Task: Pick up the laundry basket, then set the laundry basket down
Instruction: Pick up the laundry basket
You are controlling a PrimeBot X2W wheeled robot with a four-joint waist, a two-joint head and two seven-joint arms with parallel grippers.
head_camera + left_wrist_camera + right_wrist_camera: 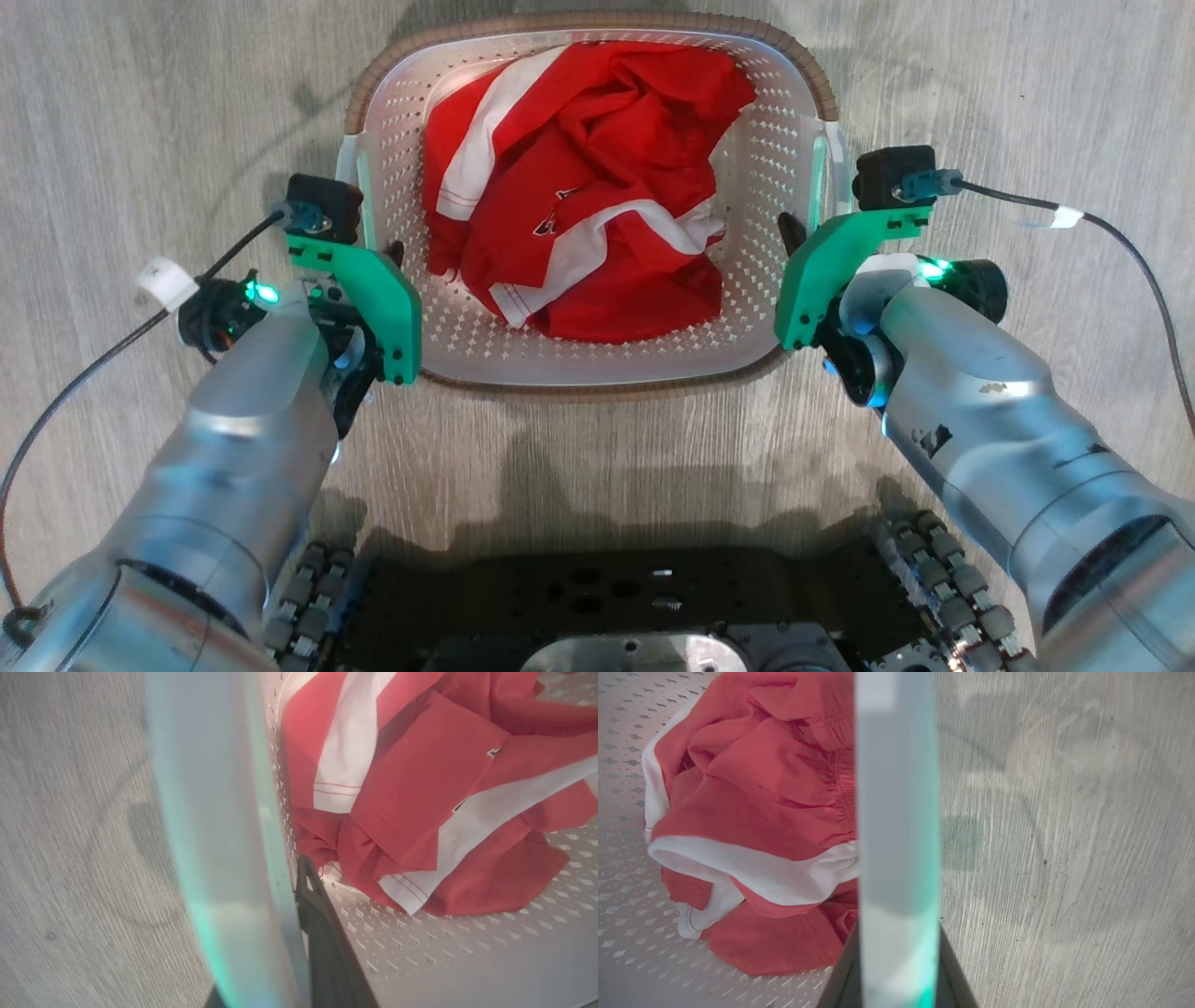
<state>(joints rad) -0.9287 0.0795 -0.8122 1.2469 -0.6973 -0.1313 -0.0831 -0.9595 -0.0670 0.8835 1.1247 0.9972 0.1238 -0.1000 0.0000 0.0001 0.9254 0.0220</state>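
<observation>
The laundry basket, white with perforated walls and a brown woven rim, sits on the floor straight ahead, holding a crumpled red and white garment. My left gripper is at the basket's left white handle, which runs between its fingers; the inner dark finger presses against it. My right gripper is at the right handle, with a dark finger close on each side. Both look shut on their handles. I cannot tell whether the basket is off the floor.
Grey wood-look floor lies all around the basket. My dark wheeled base is just below the basket's near rim. Black cables trail outward from both wrists.
</observation>
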